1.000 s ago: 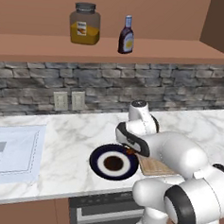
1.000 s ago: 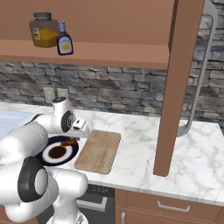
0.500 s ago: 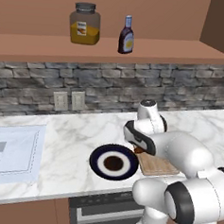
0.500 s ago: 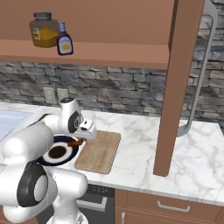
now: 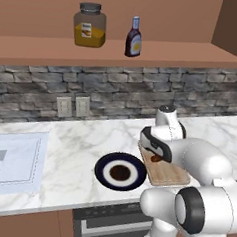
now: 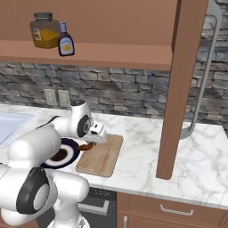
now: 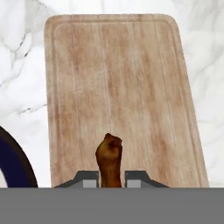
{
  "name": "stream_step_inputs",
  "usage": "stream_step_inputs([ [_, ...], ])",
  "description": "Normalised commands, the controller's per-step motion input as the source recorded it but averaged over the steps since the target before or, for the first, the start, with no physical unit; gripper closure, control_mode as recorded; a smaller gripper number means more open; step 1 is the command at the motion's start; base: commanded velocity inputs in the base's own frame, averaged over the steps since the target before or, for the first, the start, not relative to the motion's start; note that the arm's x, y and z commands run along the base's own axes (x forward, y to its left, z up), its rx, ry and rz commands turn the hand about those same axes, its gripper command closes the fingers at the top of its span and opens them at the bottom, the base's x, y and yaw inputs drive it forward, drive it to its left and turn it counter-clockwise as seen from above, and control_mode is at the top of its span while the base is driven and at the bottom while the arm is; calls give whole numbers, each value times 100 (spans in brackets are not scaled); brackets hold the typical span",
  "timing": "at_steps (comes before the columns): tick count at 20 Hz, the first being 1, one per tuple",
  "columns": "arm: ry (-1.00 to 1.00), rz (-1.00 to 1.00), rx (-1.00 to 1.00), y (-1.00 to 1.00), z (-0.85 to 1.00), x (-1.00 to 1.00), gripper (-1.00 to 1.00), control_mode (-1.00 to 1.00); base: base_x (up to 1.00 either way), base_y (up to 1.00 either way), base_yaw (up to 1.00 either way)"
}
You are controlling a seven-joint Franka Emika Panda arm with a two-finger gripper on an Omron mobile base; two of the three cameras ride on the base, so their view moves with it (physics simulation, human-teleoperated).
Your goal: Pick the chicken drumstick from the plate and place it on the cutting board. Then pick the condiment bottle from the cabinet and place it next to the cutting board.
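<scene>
My gripper [image 7: 110, 178] is shut on the chicken drumstick [image 7: 109, 159], a reddish-brown lump that hangs over the near end of the tan cutting board [image 7: 118, 87]. From the right base view the drumstick [image 6: 87, 146] sits just above the board's left edge [image 6: 101, 156], under the hand [image 6: 95, 133]. The dark navy plate [image 5: 107, 171] lies bare on the counter left of the board [image 5: 169, 175]. Up on the wooden cabinet shelf [image 5: 120, 53] stands the condiment bottle [image 5: 134, 37], slim and dark with a pale cap.
A wide glass jar [image 5: 90, 26] of orange filling stands left of the bottle. A sink [image 5: 12, 158] is set into the counter at far left. A brown vertical panel [image 6: 178, 84] and a grey handle [image 6: 202, 89] rise at the right. Wall outlets [image 5: 73, 106] sit on the stone backsplash.
The hand has carried the drumstick rightward from above the plate to over the cutting board's near end. The plate is left bare.
</scene>
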Motion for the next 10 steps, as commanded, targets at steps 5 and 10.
stream_step_inputs([
  [5, 0, 0, 0, -29, 0, 0, 100, -100, 0, 0, 0],
  [10, 0, 0, 0, -15, -5, 0, 100, -100, 0, 0, 0],
])
